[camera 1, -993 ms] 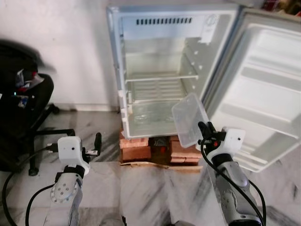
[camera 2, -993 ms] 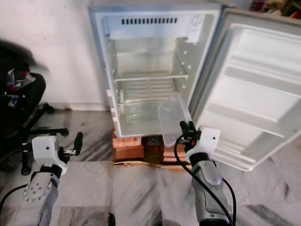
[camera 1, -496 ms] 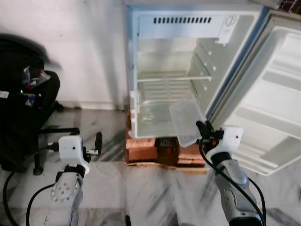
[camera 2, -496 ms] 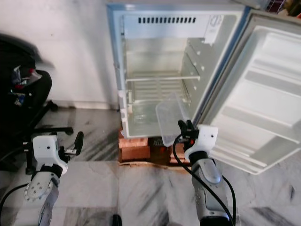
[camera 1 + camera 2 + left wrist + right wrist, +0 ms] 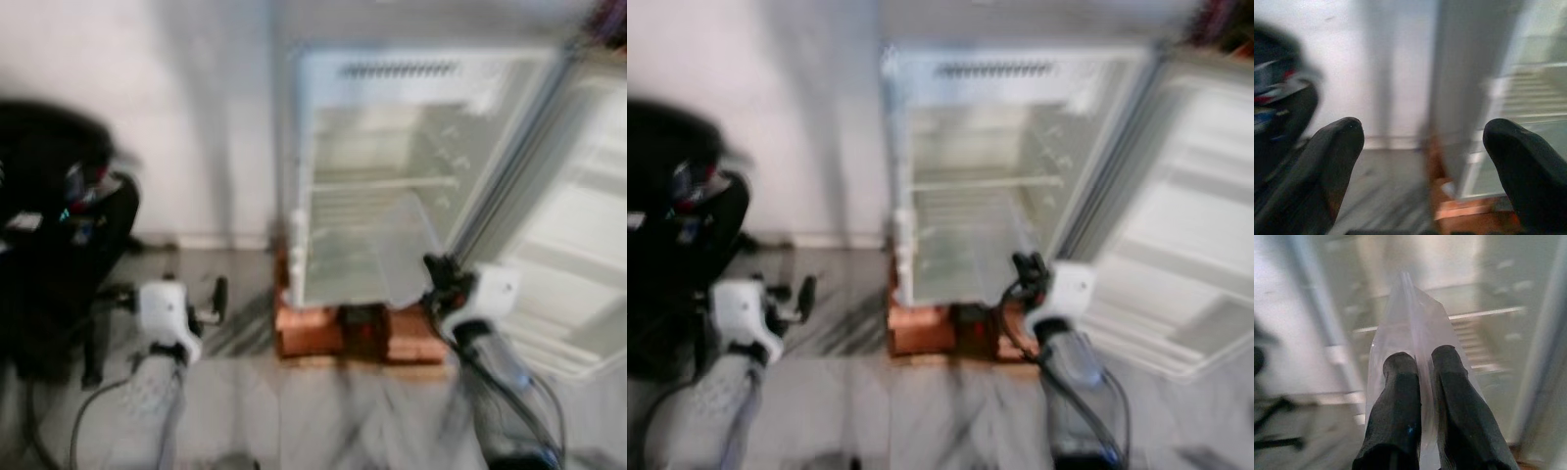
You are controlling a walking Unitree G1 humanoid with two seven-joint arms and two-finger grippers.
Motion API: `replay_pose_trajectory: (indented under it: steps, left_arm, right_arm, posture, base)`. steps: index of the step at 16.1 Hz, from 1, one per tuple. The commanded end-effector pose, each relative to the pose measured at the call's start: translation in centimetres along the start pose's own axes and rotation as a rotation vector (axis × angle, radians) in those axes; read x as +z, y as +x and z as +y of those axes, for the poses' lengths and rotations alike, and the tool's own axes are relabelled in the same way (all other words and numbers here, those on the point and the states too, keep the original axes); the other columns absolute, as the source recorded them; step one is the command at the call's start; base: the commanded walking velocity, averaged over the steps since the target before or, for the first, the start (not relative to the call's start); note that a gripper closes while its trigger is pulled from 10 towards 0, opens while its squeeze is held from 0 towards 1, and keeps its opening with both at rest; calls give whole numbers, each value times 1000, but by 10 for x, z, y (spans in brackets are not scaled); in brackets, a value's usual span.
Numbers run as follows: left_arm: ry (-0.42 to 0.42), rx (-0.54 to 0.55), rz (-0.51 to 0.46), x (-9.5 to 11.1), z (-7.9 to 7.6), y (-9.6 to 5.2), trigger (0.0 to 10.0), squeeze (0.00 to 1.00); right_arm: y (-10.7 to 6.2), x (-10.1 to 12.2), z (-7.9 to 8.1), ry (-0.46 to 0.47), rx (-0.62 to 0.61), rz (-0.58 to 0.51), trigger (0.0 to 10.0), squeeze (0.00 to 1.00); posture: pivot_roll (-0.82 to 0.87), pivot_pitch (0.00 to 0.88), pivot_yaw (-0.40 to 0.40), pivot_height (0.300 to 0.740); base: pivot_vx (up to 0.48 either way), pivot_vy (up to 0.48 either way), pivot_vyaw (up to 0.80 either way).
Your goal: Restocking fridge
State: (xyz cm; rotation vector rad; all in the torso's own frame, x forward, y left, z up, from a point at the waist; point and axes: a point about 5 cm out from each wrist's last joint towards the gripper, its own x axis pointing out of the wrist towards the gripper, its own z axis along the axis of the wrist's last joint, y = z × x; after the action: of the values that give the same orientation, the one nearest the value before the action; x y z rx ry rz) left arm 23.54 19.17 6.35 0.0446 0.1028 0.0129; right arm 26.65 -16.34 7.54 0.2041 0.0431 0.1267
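Observation:
A small fridge point(image 5: 392, 176) stands open ahead on red bricks, its door point(image 5: 578, 225) swung out to the right and its wire shelf point(image 5: 382, 184) bare. My right gripper point(image 5: 1420, 363) is shut on the wall of a clear plastic container point(image 5: 1410, 328), held up in front of the fridge's lower compartment point(image 5: 343, 259). The container point(image 5: 407, 245) looks faint in the blurred eye views. My left gripper point(image 5: 1422, 132) is open and holds nothing, low at the left, pointing past the fridge's left side.
A black office chair point(image 5: 59, 235) loaded with things stands at the left by the white wall. The bricks point(image 5: 313, 333) under the fridge sit on a grey marble floor point(image 5: 294, 411).
The whole picture has shifted and blurred, so the camera is moving: the fridge now sits further right and lower. The container stays in my right gripper.

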Motion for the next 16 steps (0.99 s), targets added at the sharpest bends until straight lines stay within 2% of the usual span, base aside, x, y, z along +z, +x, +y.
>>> replay_pose_trajectory:
  steps: [1, 4, 8, 9, 14, 16]
  left_arm:
    - [-8, -14, 2, 0, -4, 2, 10000, 0]
    - [8, -14, 19, -3, -5, 1, 10000, 0]
    - [7, -32, 21, -4, -7, -1, 10000, 0]
    - [32, -6, 24, -6, -6, -3, 10000, 0]
    - [7, -29, 30, -8, -13, -7, 10000, 0]
    - [9, -32, 24, -7, -12, -6, 10000, 0]
  right_arm:
    - [-1, 4, -8, -22, -18, -9, 10000, 0]
    - [-1, 3, -6, -25, -17, -5, 10000, 0]
    - [-1, 2, -6, -27, -13, 1, 10000, 0]
    - [0, 3, -6, -28, -11, -2, 10000, 0]
    - [0, 2, -5, -27, -7, 2, 10000, 0]
    - [0, 2, -5, -27, -6, 1, 10000, 0]
  posture:
    - [113, 63, -36, 740]
    - [118, 73, -38, 740]
    - [120, 76, -40, 740]
    - [122, 77, -42, 740]
    - [122, 83, -46, 740]
    - [120, 82, -46, 740]
  base:
    - [431, 0, 0]
    - [259, 0, 0]
    - [0, 0, -567]
    - [0, 0, -625]
    - [0, 0, -594]
    - [0, 0, 0]
